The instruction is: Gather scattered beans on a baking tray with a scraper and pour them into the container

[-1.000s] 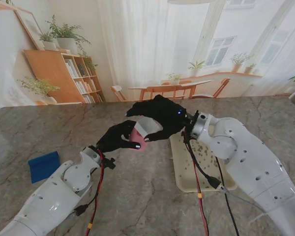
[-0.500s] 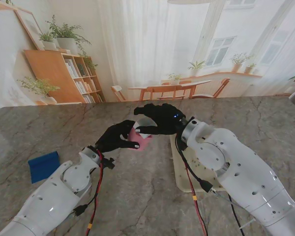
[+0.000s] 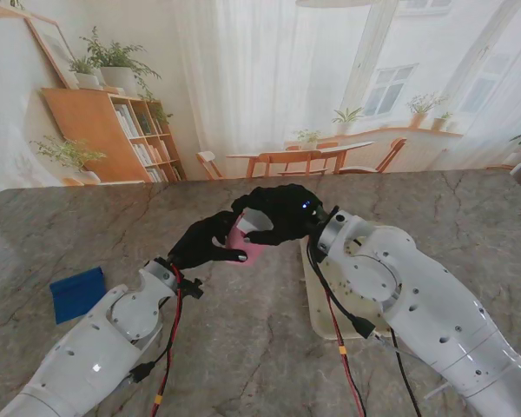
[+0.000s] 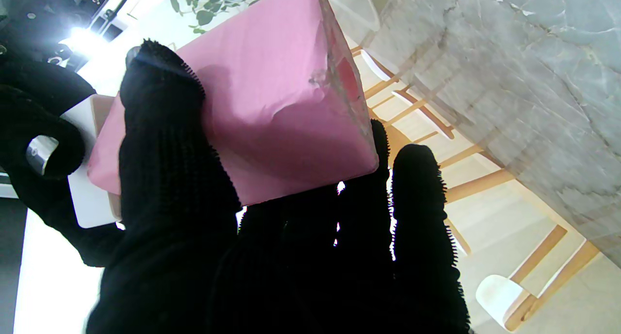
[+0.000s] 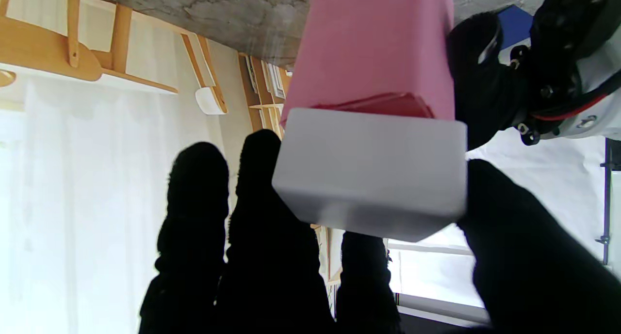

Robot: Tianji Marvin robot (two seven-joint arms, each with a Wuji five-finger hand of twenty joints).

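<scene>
Nearest to me, the cream flat baking tray (image 3: 317, 321) lies on the grey marble table (image 3: 243, 347), on the right. Most of it is hidden under the big white right arm, so I cannot see any beans on it.

Over on the left, well apart from both hands, a small blue flat scraper (image 3: 77, 293) lies on the table. No hand is touching it.

A bit farther from me, in the middle and up off the table, the two hands meet. The left hand (image 3: 204, 243) in its black glove has its fingers curled around a pink box-shaped container (image 3: 246, 246). The left wrist view shows the thumb (image 4: 165, 144) pressed on one flat pink side and the other fingers on the far side, so this hand has a firm hold.

Just past it, the right hand (image 3: 282, 217) holds a white boxy scoop (image 5: 373, 174). Its thumb is on one side and its fingers are on the other.

This is the part that matters. The white scoop is touching the open mouth of the pink container, and its end points into the mouth. The two boxes lie in one line, from the right hand toward the left hand. I think pouring is going on, or about to start. The scoop must stay lined up with the mouth, or beans could fall out.
</scene>
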